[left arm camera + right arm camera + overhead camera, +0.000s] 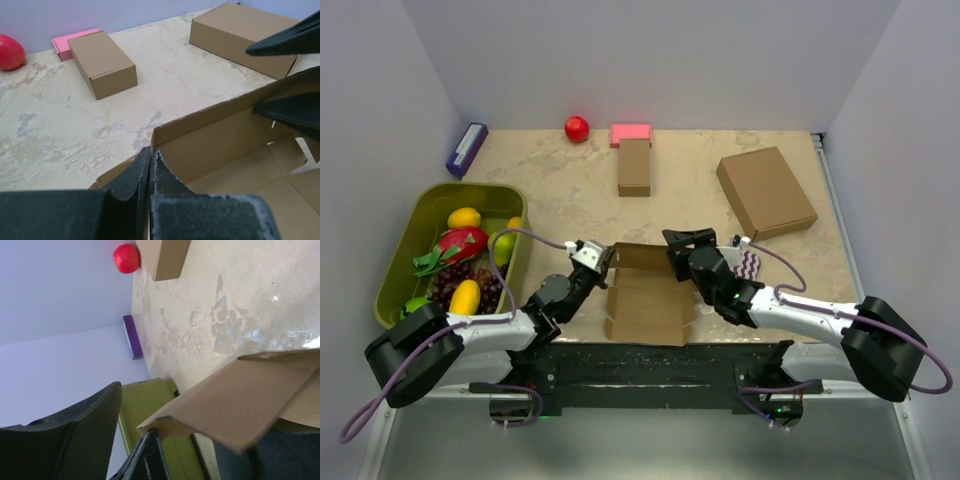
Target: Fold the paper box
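The paper box [645, 300] lies half folded near the table's front edge, with its back wall [220, 137] standing upright. At the box's back left corner, my left gripper [603, 262] is shut on the box's left side wall. In the left wrist view its fingertips [150, 150] press together right at that corner. My right gripper [682, 250] is open and straddles the right end of the back wall. In the right wrist view one finger [75, 435] stands clear of the cardboard panel [240, 405], and the other finger [147, 460] touches its lower edge.
A green bin [405, 232] of fruit stands at the left. At the back are a purple item [466, 149], a red apple [577, 128], a pink block [631, 133] and a narrow brown box [634, 167]. A larger brown box [766, 192] lies back right.
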